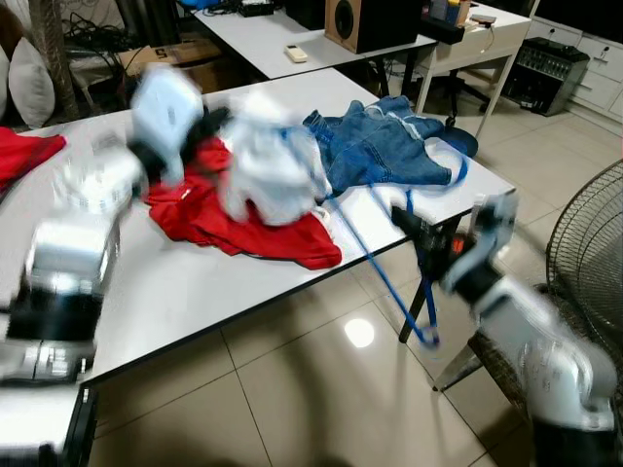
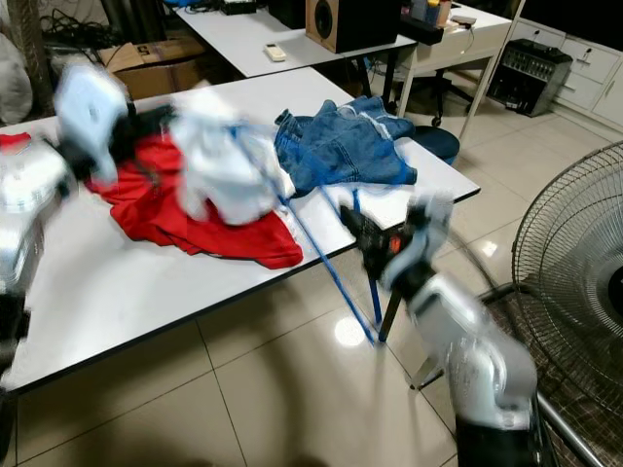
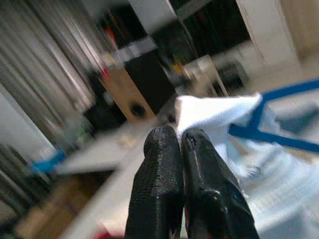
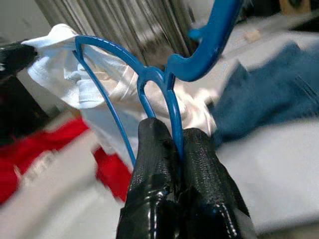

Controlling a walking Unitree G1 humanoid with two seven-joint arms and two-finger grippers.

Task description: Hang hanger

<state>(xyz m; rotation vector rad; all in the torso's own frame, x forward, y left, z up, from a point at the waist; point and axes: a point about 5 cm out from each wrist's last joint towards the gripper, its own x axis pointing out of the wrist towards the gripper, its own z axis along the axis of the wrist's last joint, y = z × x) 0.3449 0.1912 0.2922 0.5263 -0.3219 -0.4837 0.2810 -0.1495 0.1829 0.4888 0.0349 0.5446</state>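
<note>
A blue hanger is threaded into a white garment, and its long wire frame slopes down past the table's front edge. My right gripper is beside the table corner, shut on the hanger's wire just below the hook. My left gripper holds the white garment up over the table by its far side. Its fingers are pressed together with the white cloth at their tips. The eye views are blurred by motion.
Under the white garment, a red garment lies on the white table, with blue jeans beside it to the right. Another red cloth lies at the far left. A standing fan is close on my right. A second table with a speaker stands behind.
</note>
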